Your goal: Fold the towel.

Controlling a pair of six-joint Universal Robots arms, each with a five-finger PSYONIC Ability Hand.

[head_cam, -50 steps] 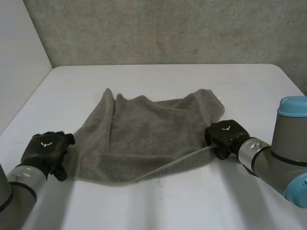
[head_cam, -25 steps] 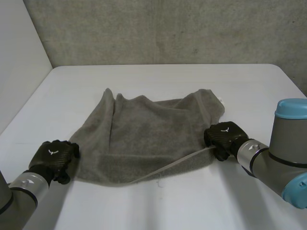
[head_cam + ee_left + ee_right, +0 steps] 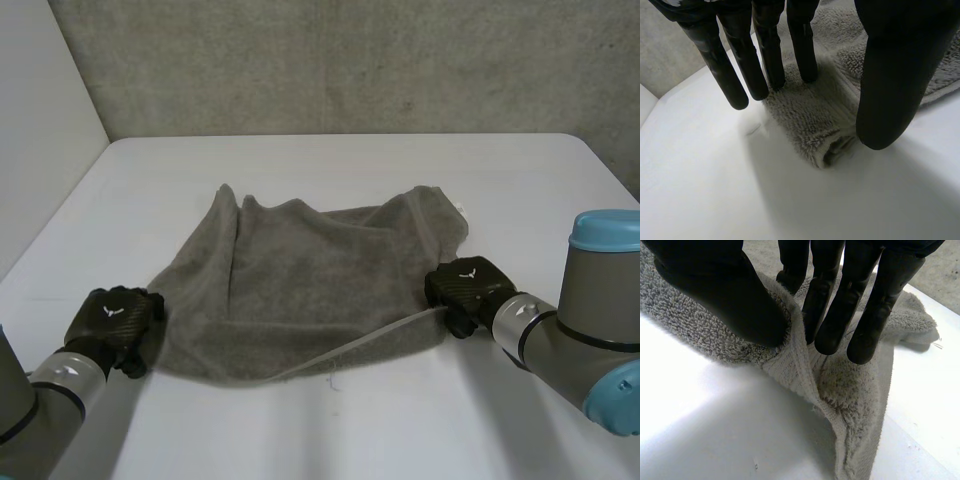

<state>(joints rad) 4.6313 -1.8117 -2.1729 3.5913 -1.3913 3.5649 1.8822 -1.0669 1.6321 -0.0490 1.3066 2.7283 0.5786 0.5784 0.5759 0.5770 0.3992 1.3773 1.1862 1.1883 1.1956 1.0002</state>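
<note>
Towel: The grey towel [image 3: 300, 290] lay rumpled but mostly spread on the white table [image 3: 350, 430], with its near edge lifted into a slack hem towards its right side.

Just changed: The left hand [image 3: 113, 316] had closed in from bare table beside the towel and arrived at the towel's near-left corner.

Left hand: Its wrist view showed the fingers [image 3: 802, 50] straight, with some tips resting on the pile at that corner. The thumb [image 3: 892, 75] stood off on the other side of the rolled corner. The hand was spread apart and had nothing gripped.

Right hand: The right hand [image 3: 465, 285] sat at the towel's near-right corner. Its wrist view showed a ridge of cloth standing up between thumb and fingers, so the hand was clamped on the towel there.

What it means: Both near corners now had a hand at them, which appeared to be the set-up for carrying the near edge over to the far edge. The left pinch looked like the step still outstanding, and the first fold had not begun.

Against the earlier frame: A second before, the left hand sat a little clear of the towel's left edge, and it now met the corner. The right hand had barely shifted along the towel's right edge. The towel's outline and creases looked unchanged.
</note>
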